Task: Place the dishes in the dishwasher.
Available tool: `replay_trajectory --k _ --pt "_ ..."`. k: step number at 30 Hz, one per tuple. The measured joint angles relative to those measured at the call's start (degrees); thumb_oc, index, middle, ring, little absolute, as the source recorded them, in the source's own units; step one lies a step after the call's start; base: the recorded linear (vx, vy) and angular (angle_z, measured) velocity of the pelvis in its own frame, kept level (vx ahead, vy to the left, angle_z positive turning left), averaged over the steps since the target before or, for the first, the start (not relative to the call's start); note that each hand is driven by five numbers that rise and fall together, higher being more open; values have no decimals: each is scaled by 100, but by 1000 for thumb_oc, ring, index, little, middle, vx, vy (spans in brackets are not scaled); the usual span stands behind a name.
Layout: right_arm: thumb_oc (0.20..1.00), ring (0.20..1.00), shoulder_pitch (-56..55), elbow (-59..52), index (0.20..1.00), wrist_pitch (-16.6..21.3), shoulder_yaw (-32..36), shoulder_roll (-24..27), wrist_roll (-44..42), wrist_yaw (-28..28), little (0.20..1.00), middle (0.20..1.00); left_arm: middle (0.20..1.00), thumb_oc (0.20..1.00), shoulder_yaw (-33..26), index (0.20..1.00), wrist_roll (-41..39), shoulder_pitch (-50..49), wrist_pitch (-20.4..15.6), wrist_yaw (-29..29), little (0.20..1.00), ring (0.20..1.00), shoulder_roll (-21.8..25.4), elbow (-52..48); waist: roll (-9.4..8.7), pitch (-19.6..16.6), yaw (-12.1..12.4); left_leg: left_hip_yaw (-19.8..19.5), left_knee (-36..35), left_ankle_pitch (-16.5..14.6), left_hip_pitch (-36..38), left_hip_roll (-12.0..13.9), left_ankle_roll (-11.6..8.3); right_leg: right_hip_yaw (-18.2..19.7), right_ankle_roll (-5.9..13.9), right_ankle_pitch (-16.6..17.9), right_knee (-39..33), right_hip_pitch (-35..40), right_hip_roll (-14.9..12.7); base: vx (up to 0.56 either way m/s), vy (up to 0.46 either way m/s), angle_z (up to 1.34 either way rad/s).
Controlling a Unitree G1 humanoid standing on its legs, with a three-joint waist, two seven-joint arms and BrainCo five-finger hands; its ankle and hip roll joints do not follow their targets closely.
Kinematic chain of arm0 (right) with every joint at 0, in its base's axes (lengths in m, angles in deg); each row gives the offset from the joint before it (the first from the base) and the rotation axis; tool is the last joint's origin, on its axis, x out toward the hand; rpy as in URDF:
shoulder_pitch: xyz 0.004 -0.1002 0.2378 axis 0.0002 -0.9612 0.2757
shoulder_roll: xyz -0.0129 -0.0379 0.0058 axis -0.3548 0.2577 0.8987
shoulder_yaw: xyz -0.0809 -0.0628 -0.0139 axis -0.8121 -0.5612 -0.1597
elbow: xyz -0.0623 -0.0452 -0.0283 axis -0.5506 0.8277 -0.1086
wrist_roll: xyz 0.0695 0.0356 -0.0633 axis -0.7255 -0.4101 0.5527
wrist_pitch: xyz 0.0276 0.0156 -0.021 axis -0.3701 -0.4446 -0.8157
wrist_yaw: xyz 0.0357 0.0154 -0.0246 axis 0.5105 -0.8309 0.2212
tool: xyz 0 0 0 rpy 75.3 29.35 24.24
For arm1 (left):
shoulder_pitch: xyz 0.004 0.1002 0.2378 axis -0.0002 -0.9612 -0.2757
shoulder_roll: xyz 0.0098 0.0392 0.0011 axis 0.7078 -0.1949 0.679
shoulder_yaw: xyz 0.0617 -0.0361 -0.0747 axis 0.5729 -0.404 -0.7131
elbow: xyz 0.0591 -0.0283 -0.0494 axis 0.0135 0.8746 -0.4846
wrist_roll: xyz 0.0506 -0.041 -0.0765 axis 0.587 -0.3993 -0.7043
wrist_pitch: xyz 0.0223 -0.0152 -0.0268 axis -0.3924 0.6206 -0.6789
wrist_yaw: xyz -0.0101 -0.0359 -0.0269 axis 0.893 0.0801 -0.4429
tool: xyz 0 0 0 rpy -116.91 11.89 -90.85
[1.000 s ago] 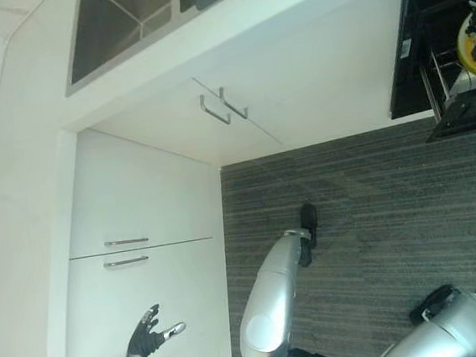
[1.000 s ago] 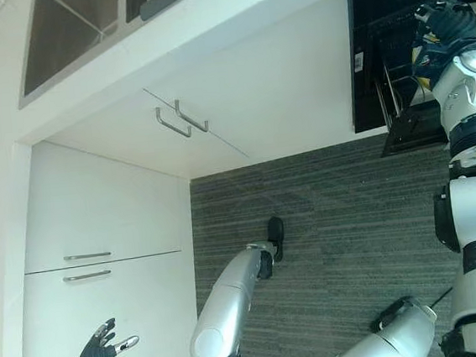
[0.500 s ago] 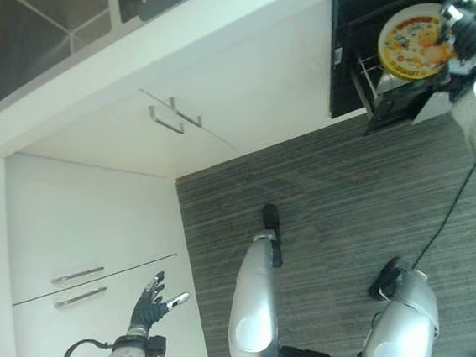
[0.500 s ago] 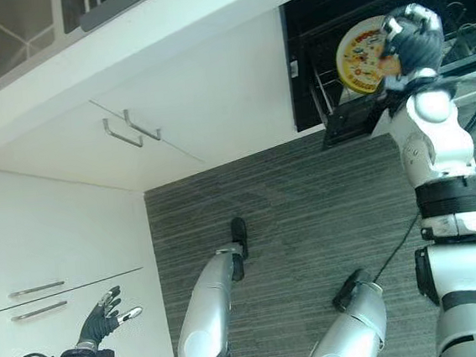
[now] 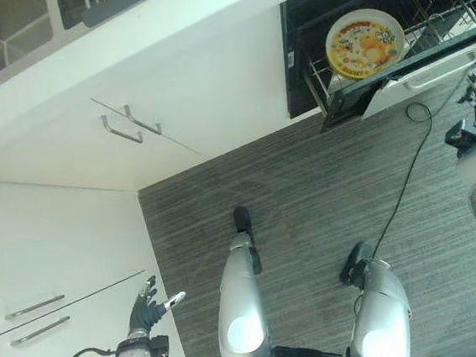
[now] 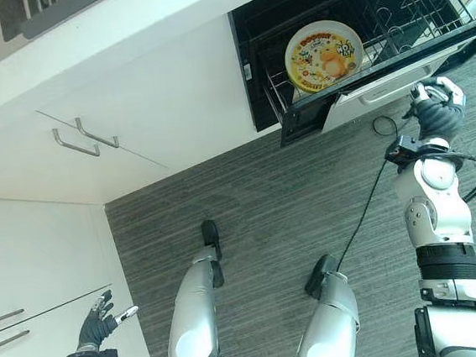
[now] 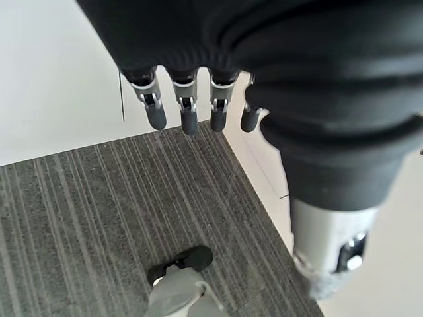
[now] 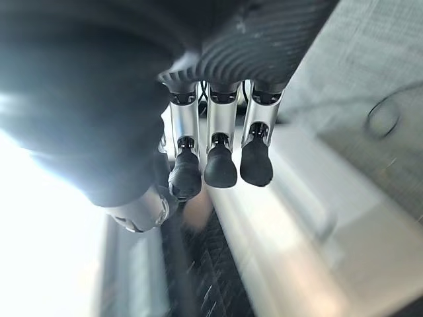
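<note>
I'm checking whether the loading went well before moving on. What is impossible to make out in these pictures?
- Dishwasher: the rack's far end is cut off by the picture's edge in the left eye view.
- Plate: its lower edge sits behind the rack's front wall, so its seating in the tines is hidden.
- Right hand: the right wrist view is blurred past the fingers.

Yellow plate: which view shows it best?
Right eye view: the plate stands whole and unblocked in the dishwasher rack. Left eye view shows it too, nearer the top edge. The wrist views give no clear look at it.
</note>
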Motion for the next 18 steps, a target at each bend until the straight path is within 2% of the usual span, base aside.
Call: replay_trajectory --k 1,3,6,9,12,13,16,18 --pt "200 200 69 545 200 105 181 36 -222 -33 200 200 1000 1000 28 1000 -4 22 48 51 1000 1000 26 12 2 0 45 8 -47 -6 38 -33 -14 1 -4 -1 -23 23 -23 -34 -129 6" --pt "200 200 121 927 200 257 211 -7 -385 -114 200 200 1000 1000 237 1000 -156 81 602 291 1000 1000 165 -522 3 -1 61 -17 -46 12 108 -75 15 -18 41 23 -32 129 -17 -31 -96 7" --pt "200 200 497 897 200 161 151 26 -625 -265 200 200 1000 1000 282 1000 -194 989 1082 468 1000 1000 122 -385 2 -2 104 -40 -43 17 162 -49 15 -10 49 40 -47 175 -6 -45 -40 -1" --pt "200 200 931 1214 200 -42 -162 408 -953 -51 200 200 1000 1000 335 1000 -227 1839 1506 742 1000 1000 134 -62 -42 -19 67 -79 63 -7 115 -34 36 0 45 40 -4 164 -10 -26 -11 1" --pt "200 200 1329 2292 200 -108 -490 428 -1297 409 200 200 1000 1000 525 1000 -251 2269 1712 951 1000 1000 127 386 -174 -93 -33 -104 169 -50 39 -32 29 14 44 38 14 125 -5 13 -12 -4" --pt "200 200 1467 2716 200 -223 -538 423 -1382 586 200 200 1000 1000 563 1000 -279 2373 1791 1022 1000 1000 77 593 -204 -127 -55 -101 285 -172 19 -15 6 33 14 -10 28 137 -23 57 -13 -7" --pt "200 200 1666 2986 200 -327 -610 438 -1403 828 200 200 1000 1000 727 1000 -409 2375 1878 1184 1000 1000 61 712 -202 -248 -47 -125 489 -250 -109 -35 53 42 52 -14 125 78 -63 14 -9 3" --pt "200 200 2191 3240 200 -479 -829 450 -1404 1015 200 200 1000 1000 730 1000 -408 2370 1893 1288 1000 1000 67 725 -204 -300 26 -147 700 -323 -163 -58 42 72 55 -46 248 72 -138 -15 7 7"
